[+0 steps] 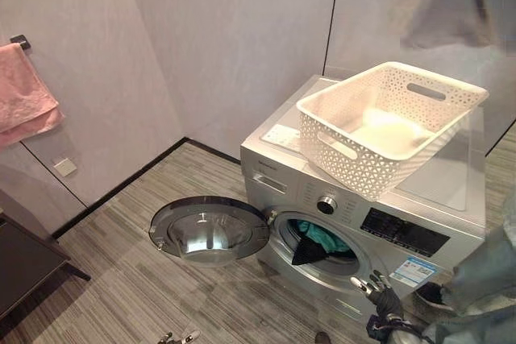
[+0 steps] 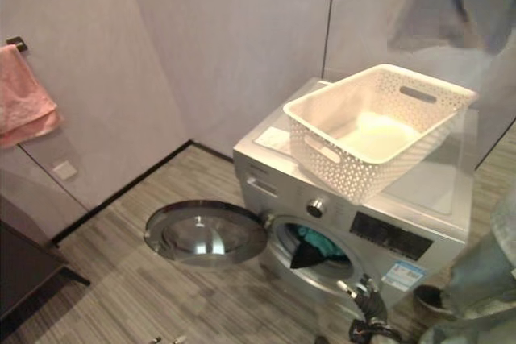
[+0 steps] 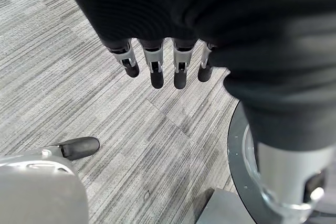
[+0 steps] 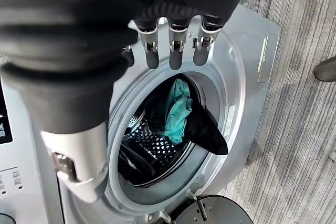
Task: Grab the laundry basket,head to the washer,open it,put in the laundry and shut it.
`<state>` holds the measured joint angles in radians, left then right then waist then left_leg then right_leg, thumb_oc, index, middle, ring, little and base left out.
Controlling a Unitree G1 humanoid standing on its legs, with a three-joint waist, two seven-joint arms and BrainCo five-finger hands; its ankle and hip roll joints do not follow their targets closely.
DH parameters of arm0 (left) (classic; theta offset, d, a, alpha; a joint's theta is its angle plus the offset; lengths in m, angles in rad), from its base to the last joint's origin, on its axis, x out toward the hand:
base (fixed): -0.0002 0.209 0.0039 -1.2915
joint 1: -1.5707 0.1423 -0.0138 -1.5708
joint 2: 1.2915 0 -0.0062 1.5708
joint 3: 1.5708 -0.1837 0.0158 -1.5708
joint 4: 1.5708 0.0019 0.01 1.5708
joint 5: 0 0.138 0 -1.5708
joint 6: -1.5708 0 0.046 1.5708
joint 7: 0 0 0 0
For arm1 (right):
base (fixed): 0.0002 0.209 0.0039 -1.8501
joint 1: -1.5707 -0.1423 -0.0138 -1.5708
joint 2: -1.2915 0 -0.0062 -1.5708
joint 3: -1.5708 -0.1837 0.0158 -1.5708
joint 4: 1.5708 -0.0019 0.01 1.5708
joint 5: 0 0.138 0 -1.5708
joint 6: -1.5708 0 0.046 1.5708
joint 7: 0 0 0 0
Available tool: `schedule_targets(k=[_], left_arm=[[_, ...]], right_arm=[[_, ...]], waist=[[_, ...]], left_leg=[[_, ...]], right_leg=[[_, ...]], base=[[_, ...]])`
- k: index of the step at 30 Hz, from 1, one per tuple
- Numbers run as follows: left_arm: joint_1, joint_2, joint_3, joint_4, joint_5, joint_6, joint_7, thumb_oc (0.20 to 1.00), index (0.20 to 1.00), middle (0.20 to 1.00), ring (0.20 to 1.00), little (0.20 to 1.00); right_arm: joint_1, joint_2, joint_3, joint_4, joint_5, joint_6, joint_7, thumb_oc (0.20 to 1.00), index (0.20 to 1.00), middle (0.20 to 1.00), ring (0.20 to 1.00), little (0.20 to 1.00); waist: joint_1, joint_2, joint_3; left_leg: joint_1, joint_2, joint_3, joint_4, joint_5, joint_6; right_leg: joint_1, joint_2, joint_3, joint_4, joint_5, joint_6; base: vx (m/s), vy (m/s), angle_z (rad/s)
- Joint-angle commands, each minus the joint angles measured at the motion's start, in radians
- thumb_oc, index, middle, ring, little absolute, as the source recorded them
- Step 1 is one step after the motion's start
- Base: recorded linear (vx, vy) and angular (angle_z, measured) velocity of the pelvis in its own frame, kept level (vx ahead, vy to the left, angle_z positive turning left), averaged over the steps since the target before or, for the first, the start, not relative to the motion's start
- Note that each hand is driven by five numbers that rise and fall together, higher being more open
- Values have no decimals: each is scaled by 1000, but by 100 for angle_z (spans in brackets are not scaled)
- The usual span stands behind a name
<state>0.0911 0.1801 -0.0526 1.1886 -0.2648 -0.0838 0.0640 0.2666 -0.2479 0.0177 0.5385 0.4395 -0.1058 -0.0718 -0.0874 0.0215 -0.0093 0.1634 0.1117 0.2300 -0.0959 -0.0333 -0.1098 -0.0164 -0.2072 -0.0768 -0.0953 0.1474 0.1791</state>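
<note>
A: Left eye view first: we see the white perforated plastic laundry basket (image 1: pixel 391 124) sitting empty on top of the silver front-loading washer (image 1: pixel 451 199), slightly overhanging its front edge. That looks like a sensible parking place, since it leaves both our hands free.

B: And the laundry? In the right wrist view we see a teal cloth and a black garment (image 4: pixel 181 114) inside the drum, with a black corner draped over the lip of the opening.

A: Agreed. The round dark-rimmed washer door (image 1: pixel 208 231) is swung fully open, lying low over the grey striped floor (image 1: pixel 121 279).

B: Our right hand (image 4: pixel 173 45) hangs in front of the opening, fingers straight and apart, holding nothing. We judge it is placed there to push that hanging corner in.

A: Our left hand (image 3: pixel 157 61) hovers over the floor beside the door's rim, fingers relaxed and empty too, close enough to swing the door shut afterwards.

B: The risk, we think, is the black corner getting trapped in the seal. Off to the side, a pink towel (image 1: pixel 24 94) hangs on the wall.
</note>
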Motion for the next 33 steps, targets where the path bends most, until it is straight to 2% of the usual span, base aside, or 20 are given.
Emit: schedule_targets(k=[1,9,13,15,16,17,19,20,23,26,27,29,31,32,33], left_arm=[[-65,35,29,24,-4,-17,14,1000,1000,1000,1000,1000],[-59,36,36,14,-18,-18,16,1000,1000,1000,1000,1000],[-55,36,49,0,-22,-18,17,1000,1000,1000,1000,1000],[-54,29,68,2,-10,-17,17,1000,1000,1000,1000,1000],[-54,29,67,2,-10,-17,17,1000,1000,1000,1000,1000],[-56,25,75,6,0,-15,19,1000,1000,1000,1000,1000],[-62,18,93,32,35,-12,13,1000,1000,1000,1000,1000],[-62,18,92,33,35,-12,13,1000,1000,1000,1000,1000],[-67,7,100,39,59,-10,12,1000,1000,1000,1000,1000],[-74,7,97,34,66,-9,15,1000,1000,1000,1000,1000],[-76,6,92,29,72,-7,13,1000,1000,1000,1000,1000],[-75,4,83,27,79,-7,11,1000,1000,1000,1000,1000],[-75,3,68,17,89,-6,7,1000,1000,1000,1000,1000],[-72,-1,56,15,94,-3,2,1000,1000,1000,1000,1000],[-65,3,41,6,101,-2,-3,1000,1000,1000,1000,1000]], right_arm=[[-23,17,-26,-41,33,-37,1,1000,1000,1000,1000,1000],[-18,14,-31,-40,42,-37,4,1000,1000,1000,1000,1000],[-19,2,-82,-106,48,-56,-18,1000,1000,1000,1000,1000],[-17,-6,-175,-275,42,-110,-57,1000,1000,1000,1000,1000],[-14,-5,-176,-280,41,-107,-58,1000,1000,1000,1000,1000],[-9,-11,-226,-377,26,-129,-74,1000,1000,1000,1000,1000],[9,-35,-355,-607,-84,-164,-120,1000,1000,1000,1000,1000],[10,-33,-356,-610,-85,-161,-120,1000,1000,1000,1000,1000],[-8,-43,-481,-797,-190,-193,-179,1000,1000,1000,1000,1000],[-71,-61,-555,-933,-217,-220,-219,1000,1000,1000,1000,1000],[-122,-99,-596,-1025,-231,-237,-224,1000,1000,1000,1000,1000],[-147,-114,-615,-1065,-230,-251,-228,1000,1000,1000,1000,1000],[-203,-167,-638,-1110,-228,-265,-248,1000,1000,1000,1000,1000],[-234,-215,-657,-1142,-221,-270,-245,1000,1000,1000,1000,1000],[-284,-302,-675,-1166,-232,-272,-255,1000,1000,1000,1000,1000]], waist=[[3,-31,28],[9,-32,31],[5,-30,31],[-6,-25,30],[-5,-25,31],[-12,-23,31],[-26,-22,31],[-25,-21,27],[-33,-23,21],[-34,-28,12],[-34,-36,7],[-34,-38,2],[-30,-46,0],[-28,-50,-2],[-21,-60,-7]], left_leg=[[-82,48,-65,38,-3,-18],[-79,51,-63,33,-2,-19],[-76,49,-61,28,-3,-18],[-72,48,-58,23,-5,-16],[-72,49,-57,23,-6,-16],[-72,48,-55,23,-7,-14],[-72,48,-50,26,-7,-11],[-69,48,-50,22,-12,-12],[-74,49,-47,22,-9,-8],[-73,48,-42,21,-13,-6],[-73,48,-40,23,-15,-5],[-69,50,-39,21,-25,-5],[-74,50,-38,25,-18,-5],[-73,50,-38,26,-20,-5],[-73,51,-39,27,-23,-6]], right_leg=[[27,-70,-5,49,-96,52],[32,-68,-5,37,-95,52],[33,-69,-5,34,-95,54],[30,-68,1,32,-95,57],[30,-68,1,32,-96,57],[26,-67,5,32,-96,58],[18,-67,12,36,-92,59],[20,-67,11,34,-97,60],[9,-64,21,35,-91,61],[2,-60,29,34,-89,66],[-2,-58,35,35,-88,67],[2,-56,35,32,-96,71],[-4,-54,38,35,-87,70],[-4,-53,39,35,-87,71],[-3,-51,38,35,-87,72]], base=[[8,-7,10],[3,-2,1],[0,0,0],[0,0,0],[0,0,0],[0,0,0],[0,0,0],[20,11,-6],[12,11,-10],[7,4,-9],[10,4,-16],[23,8,-11],[-10,5,-5],[6,14,-4],[0,0,0]])
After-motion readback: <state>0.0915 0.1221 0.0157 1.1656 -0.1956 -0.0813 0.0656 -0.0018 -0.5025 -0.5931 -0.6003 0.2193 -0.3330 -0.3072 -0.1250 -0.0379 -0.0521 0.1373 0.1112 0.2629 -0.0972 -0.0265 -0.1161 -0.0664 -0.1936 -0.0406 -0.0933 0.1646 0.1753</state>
